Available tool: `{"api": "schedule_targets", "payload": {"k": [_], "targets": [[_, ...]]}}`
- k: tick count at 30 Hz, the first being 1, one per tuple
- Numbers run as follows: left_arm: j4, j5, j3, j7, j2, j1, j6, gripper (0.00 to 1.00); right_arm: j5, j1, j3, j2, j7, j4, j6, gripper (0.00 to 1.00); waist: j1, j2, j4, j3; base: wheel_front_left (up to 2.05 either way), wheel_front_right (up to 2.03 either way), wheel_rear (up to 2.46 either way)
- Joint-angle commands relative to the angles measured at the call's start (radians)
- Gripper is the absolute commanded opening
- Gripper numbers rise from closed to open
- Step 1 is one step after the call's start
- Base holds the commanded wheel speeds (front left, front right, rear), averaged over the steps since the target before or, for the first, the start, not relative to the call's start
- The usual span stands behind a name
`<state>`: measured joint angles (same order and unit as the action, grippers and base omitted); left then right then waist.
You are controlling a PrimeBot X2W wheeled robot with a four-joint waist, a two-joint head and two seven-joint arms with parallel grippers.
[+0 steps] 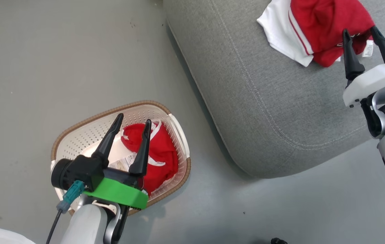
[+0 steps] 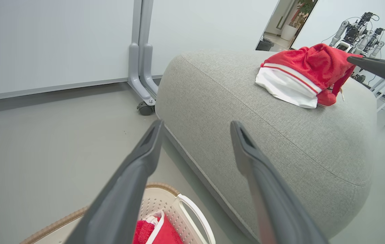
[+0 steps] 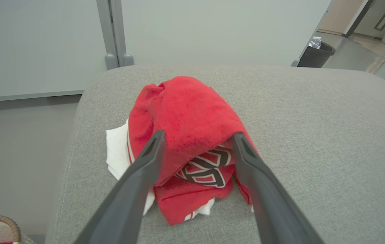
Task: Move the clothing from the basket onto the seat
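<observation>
Half done, by the look. On the large light grey upholstered seat [image 1: 263, 101]: one bright red garment with white trim [image 1: 327, 20], heaped, flanked by the wide-open right gripper [image 1: 360, 30]; possibly touching cloth, so risks dragging it off. In the cream perforated plastic basket [image 1: 111, 109]: second red garment [image 1: 163, 159], below the left gripper [image 1: 135, 118], spread wide, empty; risks tipping it.

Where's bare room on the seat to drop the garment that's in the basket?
The seat is bare over its whole corner nearest the basket, from the rounded edge up to the red garment lying on it. Crowded: around that garment, where the open right gripper flanks it.
</observation>
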<state>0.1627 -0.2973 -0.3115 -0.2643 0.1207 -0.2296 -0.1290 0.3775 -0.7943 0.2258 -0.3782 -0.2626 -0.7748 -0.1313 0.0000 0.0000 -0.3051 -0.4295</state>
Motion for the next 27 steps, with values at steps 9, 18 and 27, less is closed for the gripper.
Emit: {"api": "schedule_targets", "payload": {"k": [9, 18, 27], "targets": [[-0.008, -0.011, 0.054, 0.000, -0.036, 0.075, -0.003, 1.00, 0.015, 0.168, -0.018, -0.027, -0.003, 0.216, 0.001, 1.00, 0.0000, 0.0000, -0.036, 0.187, 0.00, 0.00, 0.00], [-0.016, -0.017, 0.096, 0.000, -0.059, 0.121, -0.003, 1.00, -0.065, 0.360, -0.049, 0.028, -0.003, 0.514, 0.001, 1.00, 0.0000, 0.0000, 0.005, 0.260, 0.00, 0.00, 0.00], [-0.026, -0.060, 0.147, 0.000, -0.070, 0.197, -0.003, 1.00, -0.103, 0.570, -0.040, 0.102, -0.003, 0.706, 0.001, 1.00, 0.0000, 0.0000, 0.082, 0.349, 0.00, 0.00, 0.00]]}}
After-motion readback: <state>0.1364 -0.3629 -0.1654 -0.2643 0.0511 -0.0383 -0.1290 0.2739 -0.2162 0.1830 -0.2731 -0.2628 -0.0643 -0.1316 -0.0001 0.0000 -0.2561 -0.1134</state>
